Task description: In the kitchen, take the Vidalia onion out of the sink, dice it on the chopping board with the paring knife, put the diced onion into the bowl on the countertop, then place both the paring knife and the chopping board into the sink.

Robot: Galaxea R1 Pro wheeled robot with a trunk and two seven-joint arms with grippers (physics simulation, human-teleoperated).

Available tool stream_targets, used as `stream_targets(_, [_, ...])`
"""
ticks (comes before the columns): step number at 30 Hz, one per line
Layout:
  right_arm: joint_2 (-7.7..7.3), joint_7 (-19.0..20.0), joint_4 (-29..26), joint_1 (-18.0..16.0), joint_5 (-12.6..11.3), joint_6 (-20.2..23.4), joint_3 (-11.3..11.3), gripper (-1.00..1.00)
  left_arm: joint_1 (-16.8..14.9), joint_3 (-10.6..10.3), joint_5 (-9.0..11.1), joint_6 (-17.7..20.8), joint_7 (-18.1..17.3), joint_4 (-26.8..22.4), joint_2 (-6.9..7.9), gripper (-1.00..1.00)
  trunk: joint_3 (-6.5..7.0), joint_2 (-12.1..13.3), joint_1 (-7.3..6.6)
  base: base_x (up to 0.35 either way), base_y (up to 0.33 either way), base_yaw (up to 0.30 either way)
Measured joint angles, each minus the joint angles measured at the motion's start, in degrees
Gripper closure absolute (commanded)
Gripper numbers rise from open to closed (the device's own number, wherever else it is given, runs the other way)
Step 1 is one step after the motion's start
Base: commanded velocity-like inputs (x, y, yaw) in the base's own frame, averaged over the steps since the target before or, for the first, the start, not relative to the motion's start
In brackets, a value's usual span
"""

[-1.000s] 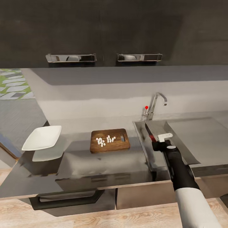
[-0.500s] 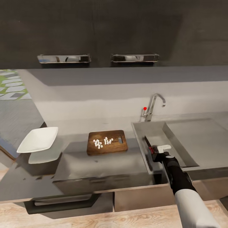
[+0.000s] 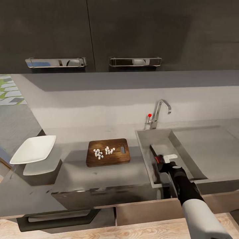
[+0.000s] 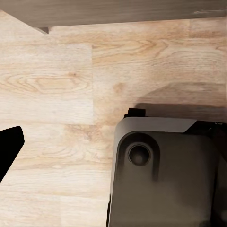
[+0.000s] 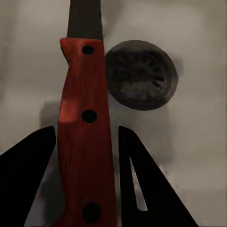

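Now, my read of the scene:
Right tool [image 3: 161, 160]: I have it low in the sink [image 3: 146, 156], fingers [image 5: 142, 189] either side of the knife [image 5: 85, 118]'s red handle; I can't tell whether they pinch it or have let go.
Knife: blade points toward the tap [image 3: 159, 113], handle beside the drain [image 5: 141, 74].
Knife handling: I judge it light, stiff and slim; the riveted handle is the place to hold, never the blade.
Left tool [image 4: 7, 151]: one dark finger over wood floor [image 4: 56, 85]; I can't tell its spread.
Board [image 3: 108, 152]: on the bench [image 3: 99, 172], well apart from the sink, white dice [image 3: 103, 152] on it.
Board handling: rigid, heavier; I'd take a thick edge, kept level.
Bowl [image 3: 33, 149]: left, looks empty.
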Motion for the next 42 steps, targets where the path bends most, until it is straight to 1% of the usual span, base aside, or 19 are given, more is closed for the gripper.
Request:
stream_targets(2, [0.04, -0.1, 2.36, -0.01, 0.0, -2.74, 0.03, 1.0, 0.0, 0.0, 0.01, 0.0, 0.0, 0.0, 0.0, -1.0, 0.0, 0.0, 0.0, 0.0, 0.0, 0.0])
stream_targets(4, [0.13, -0.14, 3.43, -0.03, 0.01, -3.93, 0.07, 1.0, 0.0, 0.0, 0.02, 0.0, 0.0, 0.0, 0.0, -1.0, 0.0, 0.0, 0.0, 0.025, -0.003, 0.0])
stream_targets(10, [0.25, -0.17, 4.25, -0.03, 0.01, -4.41, 0.17, 1.0, 0.0, 0.0, 0.03, 0.0, 0.0, 0.0, 0.0, -1.0, 0.0, 0.0, -0.02, 0.174, -0.066, 0.0])
stream_targets(21, [0.43, -0.17, 4.8, -0.04, 0.02, -4.55, 0.2, 1.0, 0.0, 0.01, 0.04, 0.0, 0.0, 0.0, 0.09, -1.0, 0.0, 0.0, 0.0, 0.01, -0.003, 0.0])
stream_targets(22, [0.43, -0.17, 4.79, -0.03, 0.02, -4.55, 0.2, -1.0, 0.0, 0.02, 0.05, 0.0, 0.0, 0.0, 0.09, -1.0, 0.0, 0.0, 0.0, 0.0, 0.0, 0.0])
stream_targets(32, [0.43, -0.08, 4.59, 0.0, 0.0, -4.71, 0.28, -1.0, 0.0, 0.02, 0.03, 0.0, 0.0, 0.0, 0.09, -1.0, 0.0, 0.0, 0.0, 0.0, 0.0, 0.0])
stream_targets(35, [0.38, 0.27, 3.75, -0.01, 0.02, -4.71, 0.28, -1.0, 0.0, 0.0, 0.02, 0.0, 0.0, 0.0, 0.09, -1.0, 0.0, 0.0, 0.0, 0.0, 0.0, 0.0])
stream_targets(36, [0.32, 0.3, 2.48, -0.02, 0.03, -4.66, 0.27, -1.0, 0.0, 0.03, 0.02, 0.0, 0.0, 0.0, 0.09, -1.0, 0.0, -0.01, 0.0, 0.0, 0.0, 0.0])
stream_targets(37, [0.3, 0.27, 0.81, -0.01, 0.03, -4.51, 0.26, -1.0, 0.0, 0.02, 0.04, 0.0, 0.0, 0.0, 0.09, -1.0, 0.01, -0.01, 0.0, 0.0, 0.0, 0.0])
stream_targets(38, [0.31, 0.48, -2.89, -0.03, 0.02, -4.1, 0.19, -1.0, 0.0, 0.04, 0.05, 0.0, 0.0, 0.0, 0.09, -1.0, 0.01, -0.01, 0.0, 0.0, 0.0, 0.0])
stream_targets(40, [0.4, 2.0, -11.78, -0.02, 0.0, -1.15, 0.24, -1.0, 0.0, 0.01, 0.05, 0.0, 0.0, 0.0, 0.09, -1.0, 0.01, -0.01, -0.01, 0.0, 0.0, 0.0])
stream_targets(41, [0.44, 2.93, -15.82, -0.01, 0.01, 1.39, 0.29, -1.0, 0.0, 0.01, 0.05, 0.0, 0.0, 0.0, 0.09, -1.0, 0.01, -0.01, -0.01, 0.0, 0.0, 0.0])
stream_targets(42, [0.42, 4.66, -21.71, 0.0, 0.01, 6.43, 0.32, -1.0, 0.0, 0.01, 0.05, 0.0, 0.0, 0.0, 0.09, -1.0, 0.01, -0.01, 0.0, 0.0, 0.0, 0.0])
